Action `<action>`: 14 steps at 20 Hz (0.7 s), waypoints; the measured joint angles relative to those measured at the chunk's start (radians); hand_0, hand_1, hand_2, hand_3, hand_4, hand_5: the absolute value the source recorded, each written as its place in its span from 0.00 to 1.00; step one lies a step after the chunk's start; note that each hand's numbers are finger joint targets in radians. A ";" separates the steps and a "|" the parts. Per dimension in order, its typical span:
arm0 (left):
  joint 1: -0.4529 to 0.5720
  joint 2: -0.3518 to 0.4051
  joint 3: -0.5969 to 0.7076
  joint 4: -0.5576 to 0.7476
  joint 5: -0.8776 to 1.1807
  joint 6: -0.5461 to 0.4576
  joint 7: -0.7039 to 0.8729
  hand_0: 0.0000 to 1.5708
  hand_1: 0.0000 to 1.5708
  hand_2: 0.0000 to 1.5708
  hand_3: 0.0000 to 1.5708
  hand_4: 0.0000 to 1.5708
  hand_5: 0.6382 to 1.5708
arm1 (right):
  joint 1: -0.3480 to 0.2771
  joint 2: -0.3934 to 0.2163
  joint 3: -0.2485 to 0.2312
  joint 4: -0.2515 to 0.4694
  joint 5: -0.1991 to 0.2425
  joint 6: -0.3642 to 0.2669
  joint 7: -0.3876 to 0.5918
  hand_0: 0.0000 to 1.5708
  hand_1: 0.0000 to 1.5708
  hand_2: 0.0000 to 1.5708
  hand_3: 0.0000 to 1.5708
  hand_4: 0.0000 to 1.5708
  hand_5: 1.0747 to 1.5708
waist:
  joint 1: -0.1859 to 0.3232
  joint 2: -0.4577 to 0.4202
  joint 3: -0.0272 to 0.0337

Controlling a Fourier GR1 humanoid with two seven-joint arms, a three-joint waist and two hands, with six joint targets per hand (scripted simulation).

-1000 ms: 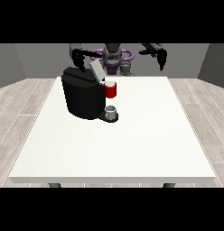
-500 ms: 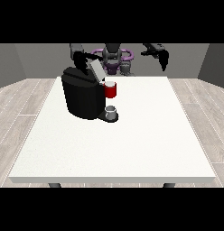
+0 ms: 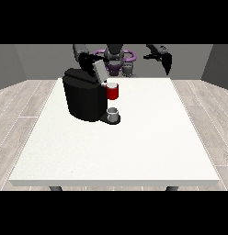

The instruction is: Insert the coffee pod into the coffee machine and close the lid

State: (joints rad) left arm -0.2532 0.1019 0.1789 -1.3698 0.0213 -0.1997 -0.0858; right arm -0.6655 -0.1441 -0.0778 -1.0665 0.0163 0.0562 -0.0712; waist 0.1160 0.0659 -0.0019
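Note:
The black coffee machine [image 3: 82, 98] stands on the table's far left part, with a red pod holder [image 3: 112, 92] at its front and a small grey cup [image 3: 113, 114] on its base below. Its grey lid [image 3: 98, 71] stands tilted up at the top. The hand at the view's left [image 3: 83, 59] is right behind the lid's top edge; whether it touches is unclear. The hand at the view's right [image 3: 163, 56] hangs in the air over the table's far right edge, away from the machine, fingers relaxed and pointing down, holding nothing. No separate pod shows.
The white table [image 3: 134, 147] spreads wide towards the camera and to the right of the machine. The robot's purple and grey torso [image 3: 116, 59] stands behind the far edge. Wooden floor surrounds the table.
The hand at the view's left has sunk slightly behind the lid. The hand at the view's right has drifted a little outwards. The machine and cup have not moved.

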 measured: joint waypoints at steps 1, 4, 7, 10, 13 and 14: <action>-0.011 -0.002 -0.004 -0.008 0.003 0.004 0.018 0.00 0.00 0.00 0.00 0.00 1.00 | -0.008 -0.001 -0.003 0.011 0.000 0.001 -0.005 0.00 0.00 0.00 0.00 0.00 1.00 | 0.004 0.002 -0.0001; 0.006 -0.008 -0.013 -0.016 0.003 0.015 0.018 0.00 0.00 0.00 0.00 0.02 1.00 | -0.010 -0.001 0.004 0.035 0.013 0.009 -0.012 0.00 0.00 0.00 0.00 0.12 1.00 | 0.007 -0.002 0.0006; 0.013 0.002 -0.010 -0.002 0.009 0.006 -0.001 0.00 0.00 0.00 0.00 0.10 1.00 | -0.036 0.018 0.021 0.044 0.034 -0.006 0.008 0.00 0.00 0.00 0.00 0.14 1.00 | 0.012 0.000 0.0012; -0.006 0.024 0.006 0.025 0.018 -0.001 -0.007 0.00 0.00 0.00 0.00 0.09 1.00 | -0.067 0.045 0.048 0.044 0.065 -0.031 0.023 0.00 0.00 0.00 0.00 0.04 1.00 | 0.010 0.008 0.0011; 0.001 0.017 -0.002 0.029 0.015 0.006 -0.014 0.00 0.00 0.00 0.00 0.09 1.00 | -0.104 0.040 0.053 0.054 0.080 -0.026 0.038 0.00 0.00 0.00 0.00 0.08 1.00 | 0.017 0.007 0.0016; -0.010 0.021 0.002 0.028 0.021 0.007 -0.001 0.00 0.00 0.00 0.00 0.12 1.00 | -0.114 0.036 0.054 0.058 0.084 -0.019 0.036 0.00 0.00 0.00 0.00 0.09 1.00 | 0.017 0.008 0.0014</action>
State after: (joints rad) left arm -0.2634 0.1229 0.1807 -1.3422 0.0423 -0.1924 -0.0872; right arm -0.7791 -0.1082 -0.0235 -1.0085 0.1004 0.0372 -0.0347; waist 0.1329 0.0736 -0.0005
